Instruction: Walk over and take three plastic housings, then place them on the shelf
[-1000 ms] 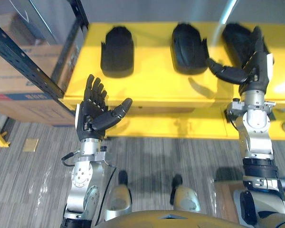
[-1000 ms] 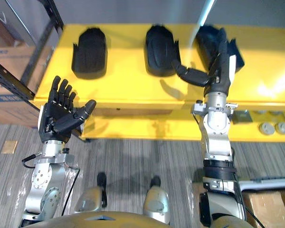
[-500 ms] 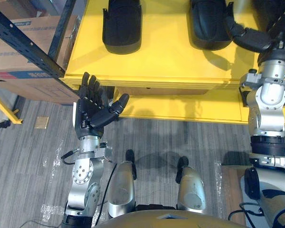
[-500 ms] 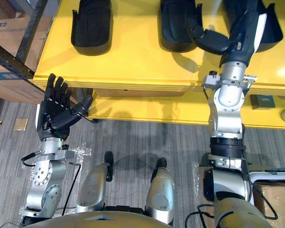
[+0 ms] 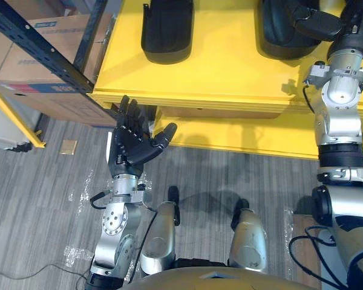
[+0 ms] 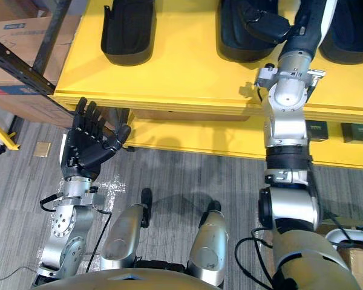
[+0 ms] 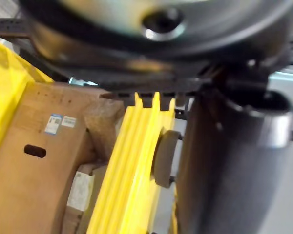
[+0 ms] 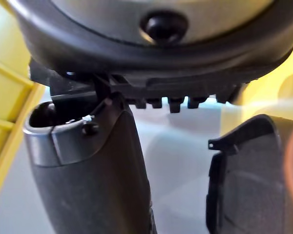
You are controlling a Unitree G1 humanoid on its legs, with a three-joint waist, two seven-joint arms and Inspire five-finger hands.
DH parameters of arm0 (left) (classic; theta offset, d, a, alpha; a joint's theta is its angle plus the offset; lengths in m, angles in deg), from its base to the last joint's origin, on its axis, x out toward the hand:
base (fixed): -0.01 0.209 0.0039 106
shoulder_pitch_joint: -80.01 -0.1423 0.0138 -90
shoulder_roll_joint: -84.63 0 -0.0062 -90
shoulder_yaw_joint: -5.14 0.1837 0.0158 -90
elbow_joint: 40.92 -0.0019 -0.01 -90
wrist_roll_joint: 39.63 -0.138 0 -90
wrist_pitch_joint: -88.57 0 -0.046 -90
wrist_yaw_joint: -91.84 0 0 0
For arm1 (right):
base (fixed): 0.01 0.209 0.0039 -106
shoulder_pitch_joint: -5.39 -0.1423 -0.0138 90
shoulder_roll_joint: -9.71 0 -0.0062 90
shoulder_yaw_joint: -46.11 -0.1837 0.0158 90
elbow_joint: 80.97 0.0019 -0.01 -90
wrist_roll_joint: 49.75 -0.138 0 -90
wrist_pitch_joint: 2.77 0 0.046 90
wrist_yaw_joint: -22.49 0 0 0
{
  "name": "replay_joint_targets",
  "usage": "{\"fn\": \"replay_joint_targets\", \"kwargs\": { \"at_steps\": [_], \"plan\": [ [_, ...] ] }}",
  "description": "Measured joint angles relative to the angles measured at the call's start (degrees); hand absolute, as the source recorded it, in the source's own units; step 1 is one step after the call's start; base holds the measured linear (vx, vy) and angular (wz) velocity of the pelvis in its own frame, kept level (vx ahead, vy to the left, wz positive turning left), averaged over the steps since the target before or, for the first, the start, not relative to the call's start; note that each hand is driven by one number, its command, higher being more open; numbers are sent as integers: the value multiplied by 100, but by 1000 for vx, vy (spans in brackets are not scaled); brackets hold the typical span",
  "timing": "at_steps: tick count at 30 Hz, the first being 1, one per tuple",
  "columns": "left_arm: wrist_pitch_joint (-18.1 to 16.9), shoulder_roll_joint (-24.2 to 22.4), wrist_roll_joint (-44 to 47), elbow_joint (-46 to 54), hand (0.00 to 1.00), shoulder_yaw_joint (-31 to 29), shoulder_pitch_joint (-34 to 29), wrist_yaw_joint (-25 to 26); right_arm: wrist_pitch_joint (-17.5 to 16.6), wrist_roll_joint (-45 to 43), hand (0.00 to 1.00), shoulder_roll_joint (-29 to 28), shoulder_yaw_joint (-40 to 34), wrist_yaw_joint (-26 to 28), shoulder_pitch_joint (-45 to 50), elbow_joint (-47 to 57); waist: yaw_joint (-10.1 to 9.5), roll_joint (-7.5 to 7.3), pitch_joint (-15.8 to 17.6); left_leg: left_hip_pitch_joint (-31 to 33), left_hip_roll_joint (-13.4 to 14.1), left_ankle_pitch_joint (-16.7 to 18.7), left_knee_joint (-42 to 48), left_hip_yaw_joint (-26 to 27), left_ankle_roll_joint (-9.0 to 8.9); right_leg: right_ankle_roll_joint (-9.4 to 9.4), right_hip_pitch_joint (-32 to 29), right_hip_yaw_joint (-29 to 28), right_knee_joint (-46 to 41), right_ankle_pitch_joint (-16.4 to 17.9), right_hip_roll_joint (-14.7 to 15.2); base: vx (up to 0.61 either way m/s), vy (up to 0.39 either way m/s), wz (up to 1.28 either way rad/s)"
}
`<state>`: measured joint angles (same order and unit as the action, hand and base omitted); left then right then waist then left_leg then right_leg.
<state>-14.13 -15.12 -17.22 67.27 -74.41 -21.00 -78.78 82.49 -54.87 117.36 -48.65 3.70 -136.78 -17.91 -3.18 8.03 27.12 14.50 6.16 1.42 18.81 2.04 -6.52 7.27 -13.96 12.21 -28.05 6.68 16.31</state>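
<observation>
light: bright, even, from overhead
yellow table [image 5: 230, 72]: top evenly lit, soft sheen
lower tier [image 5: 242, 136]: shaded under the tabletop
floor [image 5: 48, 181]: pale glints of reflected light
right wrist view: strong glare on yellow beside the black housing [image 8: 249, 185]

You're looking down at a yellow surface [image 5: 230, 72] with three black housings lying on it in a row. The left housing [image 5: 166, 27] sits well apart, while the middle housing [image 6: 239, 42] and right housing [image 6: 354, 36] lie near each other. The grey plank floor [image 5: 48, 211] lies below.
</observation>
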Motion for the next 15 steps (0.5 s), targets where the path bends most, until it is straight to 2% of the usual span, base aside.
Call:
{"fn": "replay_joint_targets", "kwargs": {
  "at_steps": [2, 9, 15],
  "plan": [
    [0, -55, 2, -4, 100, 0, -27, 60, 103, 33, 100, 37, 88, -57, -171, -136, 3, 52, 18, -43, -16, -63, -82, -5, -9, -5, -1, 7, -22, 6, 15, -16, -1, 3],
    [1, -127, 10, -14, 100, 193, -31, 103, 428, 261, 100, 281, 409, 3, -693, -814, 17, 93, 11, -175, -75, -203, -330, -20, -15, -13, 3, 23, -98, 66, 83, -25, 0, 3],
    [7, -84, 44, -53, 100, 319, -44, 122, 866, 312, 100, 438, 773, 394, -1215, -1497, -22, 168, -2, -292, -79, -376, -600, -25, -23, -17, 16, 47, -105, 66, 85, -9, -1, 1]
  ]
}}
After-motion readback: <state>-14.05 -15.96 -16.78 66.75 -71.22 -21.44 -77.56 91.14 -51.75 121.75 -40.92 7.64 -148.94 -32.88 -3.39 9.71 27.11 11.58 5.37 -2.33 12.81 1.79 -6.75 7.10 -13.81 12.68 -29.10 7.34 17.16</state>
